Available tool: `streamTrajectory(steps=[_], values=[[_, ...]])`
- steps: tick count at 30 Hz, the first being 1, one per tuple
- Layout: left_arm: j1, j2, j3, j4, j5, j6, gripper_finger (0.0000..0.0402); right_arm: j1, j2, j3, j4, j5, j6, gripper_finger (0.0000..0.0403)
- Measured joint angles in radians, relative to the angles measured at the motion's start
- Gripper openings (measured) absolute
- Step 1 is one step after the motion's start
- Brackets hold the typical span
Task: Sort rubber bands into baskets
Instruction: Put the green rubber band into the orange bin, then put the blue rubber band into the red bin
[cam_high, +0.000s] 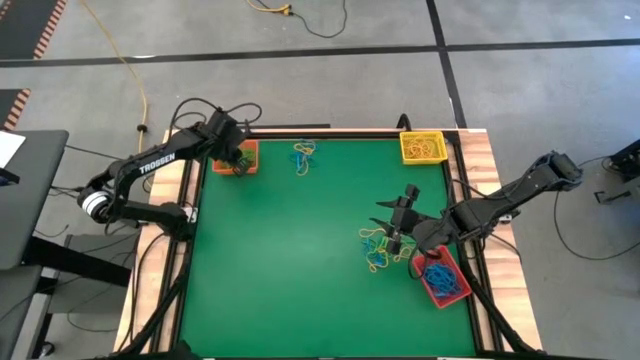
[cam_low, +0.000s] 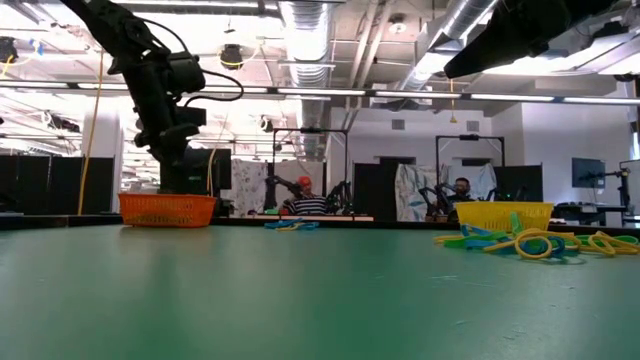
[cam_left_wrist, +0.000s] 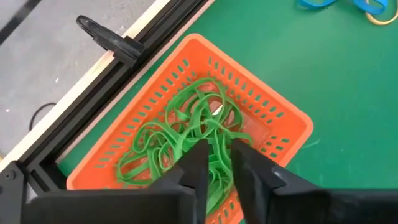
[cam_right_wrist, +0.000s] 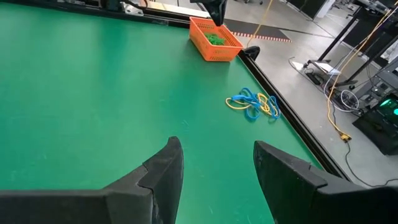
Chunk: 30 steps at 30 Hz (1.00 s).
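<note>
The orange basket (cam_high: 240, 158) stands at the table's far left and holds a heap of green rubber bands (cam_left_wrist: 186, 134). My left gripper (cam_left_wrist: 219, 155) hangs over it, pointing steeply down, its fingers a little apart, with nothing seen caught between them. The yellow basket (cam_high: 422, 147) with yellow bands sits at the far right. The red basket (cam_high: 440, 278) with blue bands sits at the near right. My right gripper (cam_right_wrist: 214, 165) hovers half open and empty over the table's right part, beside a loose pile of yellow, blue and green bands (cam_high: 378, 248).
A second loose cluster of blue and yellow bands (cam_high: 303, 155) lies near the far edge, between the orange and yellow baskets. A black frame rail (cam_left_wrist: 106, 37) runs along the table's edge right beside the orange basket. The green mat's middle and near part lie bare.
</note>
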Motion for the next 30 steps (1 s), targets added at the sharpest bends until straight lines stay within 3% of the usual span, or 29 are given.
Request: streamTrajectory(steps=[7,11,16,23,30], values=[[-0.001,0.0,0.0,0.007,0.002,-0.023,0.011,0.0,0.0,0.0,0.0,0.0,0.0,0.0223],[-0.015,0.0,0.0,0.058,0.059,-0.041,0.0126,0.0,0.0,0.0,0.0,0.0,0.0,0.0223],[-0.078,0.0,0.0,0.148,0.136,-0.039,0.0128,0.0,0.0,0.0,0.0,0.0,-0.001,0.0223],[-0.205,0.012,0.0,0.311,0.146,-0.039,0.0128,0.0,0.0,0.0,0.0,0.0,-0.002,0.0223],[-0.27,0.184,0.006,0.405,0.135,-0.114,0.0128,0.0,0.0,0.0,0.0,0.0,0.0,0.0223]])
